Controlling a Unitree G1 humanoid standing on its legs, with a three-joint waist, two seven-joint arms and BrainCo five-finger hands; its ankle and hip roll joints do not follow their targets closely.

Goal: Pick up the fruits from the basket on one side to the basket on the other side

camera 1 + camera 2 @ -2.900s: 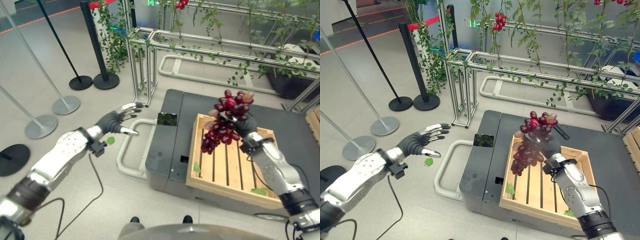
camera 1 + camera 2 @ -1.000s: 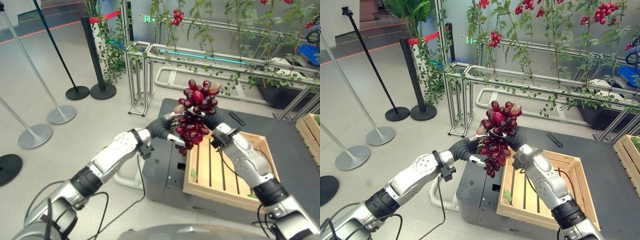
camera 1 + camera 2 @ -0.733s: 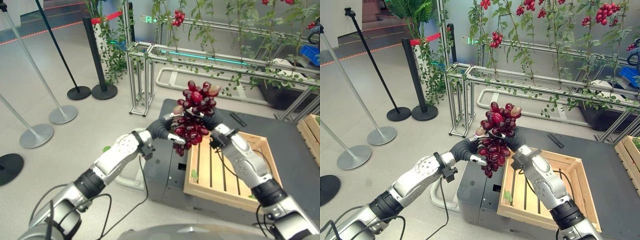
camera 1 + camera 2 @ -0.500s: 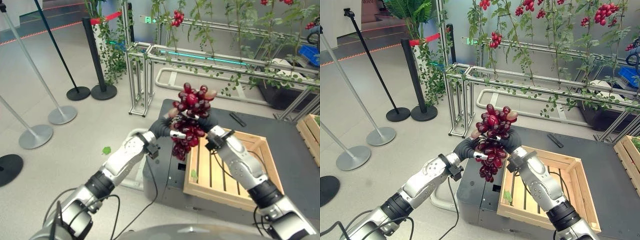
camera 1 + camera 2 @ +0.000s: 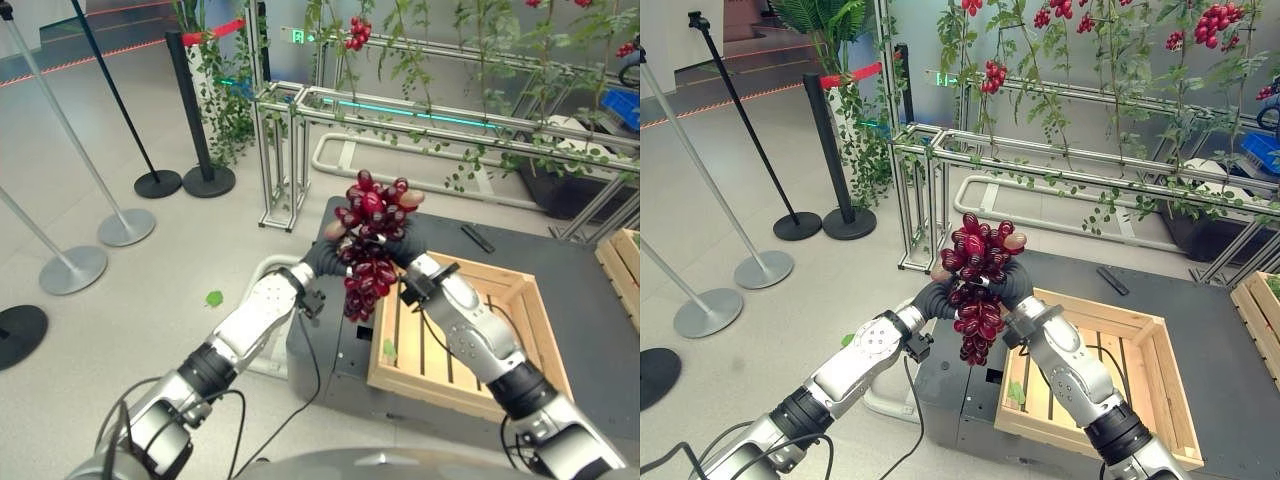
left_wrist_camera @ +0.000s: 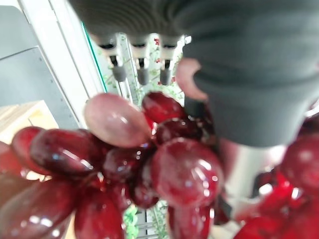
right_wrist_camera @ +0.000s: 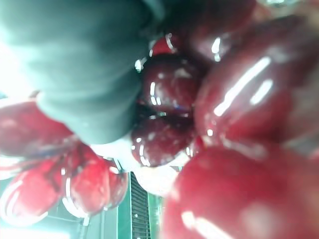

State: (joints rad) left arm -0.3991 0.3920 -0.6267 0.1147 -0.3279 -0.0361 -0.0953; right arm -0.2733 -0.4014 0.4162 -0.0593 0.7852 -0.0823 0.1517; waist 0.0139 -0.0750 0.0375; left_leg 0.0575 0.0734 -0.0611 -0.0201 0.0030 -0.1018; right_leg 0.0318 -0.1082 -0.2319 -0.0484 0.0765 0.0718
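Grey polished floor w/ stanchion posts at 9–10 o'clock, alu frame trellis w/ vines across 12 o'clock.

Grape bunch, dark red, is up in the air, centre of scene, above the 9 o'clock edge of the wooden crate. Not in the crate, not touching it. Top of the bunch fans out above both hands, the rest hangs down between them.

Right hand is on the bunch from 3 o'clock, dark cover against the grapes; the bunch hides its fingers in the head views and the R wrist view shows grapes pressed right up against the hand, so can't tell finger state. Left hand sits at the bunch from 9 o'clock, touching it; L wrist view shows its fingers straight, side by side, past the top grapes, not curled round anything.

Crate is slatted, light wood, a couple of green leaves inside, sitting on a dark grey platform. Second wooden crate at 3 o'clock edge. Loose green leaf on floor at 8 o'clock. Small black object on platform at 1 o'clock of the crate, can't ID.
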